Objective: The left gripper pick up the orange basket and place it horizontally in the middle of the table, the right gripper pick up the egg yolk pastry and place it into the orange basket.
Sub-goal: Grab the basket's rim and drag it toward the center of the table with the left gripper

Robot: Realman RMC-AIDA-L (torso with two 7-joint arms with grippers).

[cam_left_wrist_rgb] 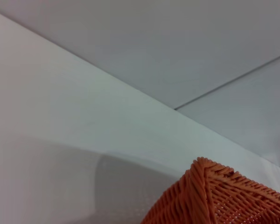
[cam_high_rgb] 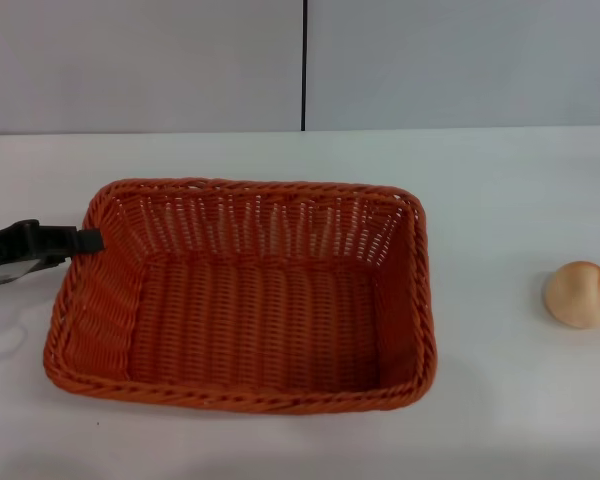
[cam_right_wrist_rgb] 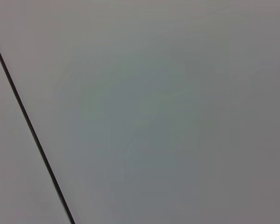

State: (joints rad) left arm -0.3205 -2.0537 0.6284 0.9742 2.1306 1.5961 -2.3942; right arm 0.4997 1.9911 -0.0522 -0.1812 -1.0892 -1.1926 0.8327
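The orange basket (cam_high_rgb: pixel 242 400) rests flat on the white table (cam_high_rgb: pixel 500 190), long side running left to right, near the middle, with nothing inside. My left gripper (cam_high_rgb: pixel 82 243) reaches in from the left edge, its black tip against the basket's upper left rim. One corner of the basket (cam_left_wrist_rgb: pixel 210 196) shows in the left wrist view. The egg yolk pastry (cam_high_rgb: pixel 580 294) lies alone on the table far to the right of the basket. The right gripper is out of view; its wrist view shows only a grey wall panel.
A grey wall panel with a dark vertical seam (cam_high_rgb: pixel 304 65) closes off the table's far edge. Bare tabletop separates the basket from the pastry.
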